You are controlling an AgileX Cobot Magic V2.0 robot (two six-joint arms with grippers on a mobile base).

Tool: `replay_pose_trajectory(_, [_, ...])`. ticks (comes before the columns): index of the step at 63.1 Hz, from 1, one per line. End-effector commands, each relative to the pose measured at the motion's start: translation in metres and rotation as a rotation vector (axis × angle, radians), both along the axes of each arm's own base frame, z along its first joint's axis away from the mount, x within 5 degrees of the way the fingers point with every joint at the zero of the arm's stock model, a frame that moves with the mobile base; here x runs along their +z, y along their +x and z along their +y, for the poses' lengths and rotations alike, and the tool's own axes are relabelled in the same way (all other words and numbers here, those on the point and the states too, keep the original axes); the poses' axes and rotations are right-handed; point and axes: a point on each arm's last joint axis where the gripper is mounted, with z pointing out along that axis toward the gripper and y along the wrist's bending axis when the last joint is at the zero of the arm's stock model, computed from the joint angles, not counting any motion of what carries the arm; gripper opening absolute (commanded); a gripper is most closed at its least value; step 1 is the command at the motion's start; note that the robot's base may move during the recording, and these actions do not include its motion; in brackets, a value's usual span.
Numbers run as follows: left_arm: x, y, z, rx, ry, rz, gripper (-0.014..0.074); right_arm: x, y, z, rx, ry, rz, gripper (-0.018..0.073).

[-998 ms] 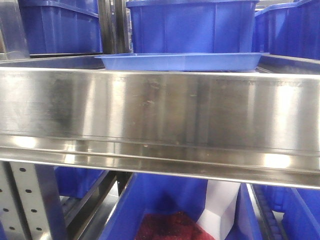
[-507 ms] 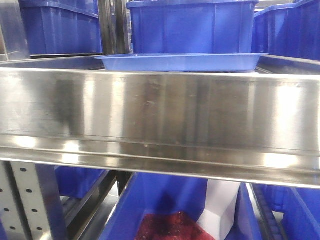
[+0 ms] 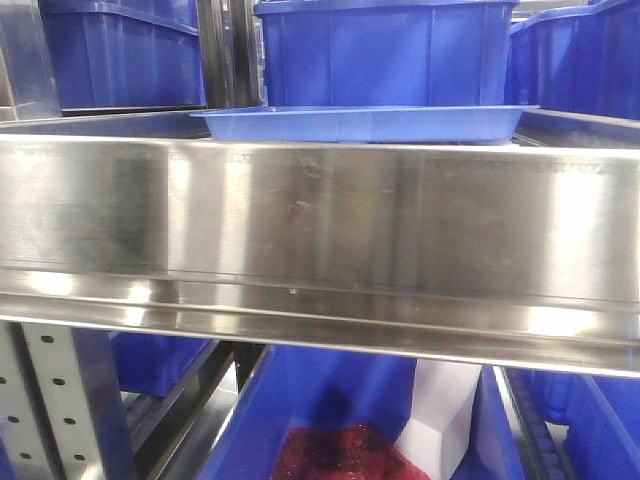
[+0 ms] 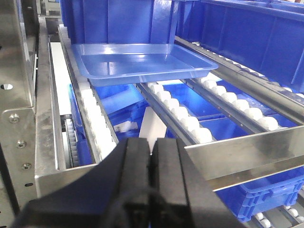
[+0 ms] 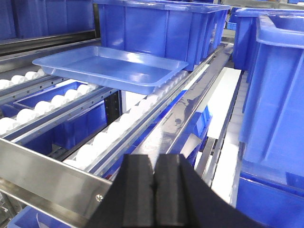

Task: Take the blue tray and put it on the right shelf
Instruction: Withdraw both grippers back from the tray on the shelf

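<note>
blue tray (image 4: 142, 64): sits flat on the white rollers in the upper middle of the left wrist view, empty and glossy, rim rolled all the way round. In the right wrist view (image 5: 111, 69) it lies in the upper left, and in the front view (image 3: 362, 122) only its edge is seen, peeking over the steel rail.

deep blue bin (image 4: 118, 21): parked right behind the tray, touching or very nearly; the pictures don't settle which. No room is expected at the back edge, so the near rim or the side rims look like the ones to be gripped.

roller lanes (image 4: 183, 116): the tray is carried on these, so it could probably be nudged backwards by a clumsy contact. A level approach is advised.

left gripper (image 4: 151, 164): low centre of its own view, fingers pressed together with nothing between them, well short of the tray. It needs to be opened before the rim is reached.

right gripper (image 5: 154, 183): same story at the bottom of its view, fingers closed on nothing, tray well apart up and to the left.

front rail (image 3: 320, 225): fills the middle of the front view, has to be cleared on the way in and out.

progress: grab judged not yet started.

right shelf: can't be told for sure which steel part it is.
</note>
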Motion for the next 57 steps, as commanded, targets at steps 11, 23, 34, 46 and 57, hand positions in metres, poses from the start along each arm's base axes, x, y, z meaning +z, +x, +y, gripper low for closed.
replay_pose_trajectory(11, [0.015,0.0,0.0,-0.004,-0.062,-0.081,-0.0048,0.015,0.002,0.001,-0.002,0.002,-0.093,0.0017])
replay_pose_trajectory(23, [0.009,0.002,0.005,0.075,-0.027,-0.089,-0.0048,0.015,0.002,0.001,-0.002,0.002,-0.093,0.0017])
replay_pose_trajectory(34, [-0.02,0.001,0.017,0.272,-0.035,-0.109,-0.0048,0.015,0.002,0.001,-0.002,0.002,-0.093,0.0017])
replay_pose_trajectory(46, [-0.079,0.004,0.028,0.481,-0.07,-0.217,-0.0048,0.015,0.002,0.001,-0.002,0.002,-0.093,0.0017])
replay_pose_trajectory(57, [-0.122,0.005,0.035,0.602,-0.08,-0.289,-0.0048,0.015,0.002,0.001,-0.002,0.002,-0.093,0.0017])
